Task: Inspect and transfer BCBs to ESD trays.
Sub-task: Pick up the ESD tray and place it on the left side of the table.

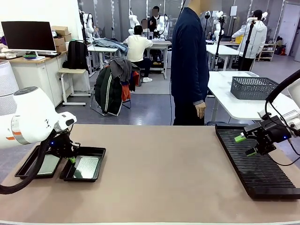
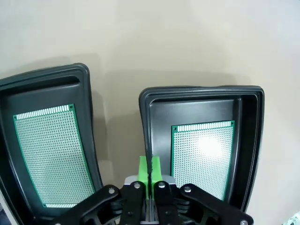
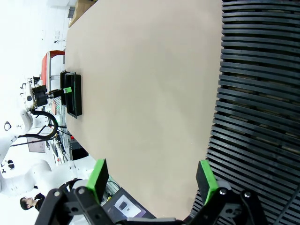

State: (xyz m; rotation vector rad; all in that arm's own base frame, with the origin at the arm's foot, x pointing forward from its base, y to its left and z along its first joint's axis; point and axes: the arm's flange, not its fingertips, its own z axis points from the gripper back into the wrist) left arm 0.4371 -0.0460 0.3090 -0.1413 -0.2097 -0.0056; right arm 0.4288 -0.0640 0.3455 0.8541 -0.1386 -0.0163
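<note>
The desk (image 1: 154, 173) is a wide, matte beige surface, plain between its two working ends. At its near left, two ESD trays (image 1: 84, 168) sit side by side, close but apart, a strip of beige showing between their rims in the left wrist view. Each tray holds one of the BCBs (image 2: 204, 157), lying flat on the floor of its tray; the board in the right-hand tray catches a bright glare spot, the other board (image 2: 49, 154) is evenly lit. The left tool (image 1: 71, 159) hangs low at the left rim of the right-hand tray, its green pads (image 2: 149, 171) closed on that rim.

At the near right a long black ribbed rack (image 1: 255, 161) runs away from the robot along the desk's edge. The right tool (image 1: 245, 145) hovers above the rack's far half, its green fingers (image 3: 99, 174) spread wide apart and empty; in its own view the ribs fill one side and bare beige desk the other.

Beyond the far edge a person in a dark jacket (image 1: 189, 61) stands facing the desk, one hand (image 1: 201, 109) hanging at the side. Behind lies a grey floor with a chair draped in clothing (image 1: 115, 86), a white side table carrying a grey mesh basket (image 1: 253, 87), a monitor (image 1: 29, 36) on a counter at left, and other people working at tables farther back.
</note>
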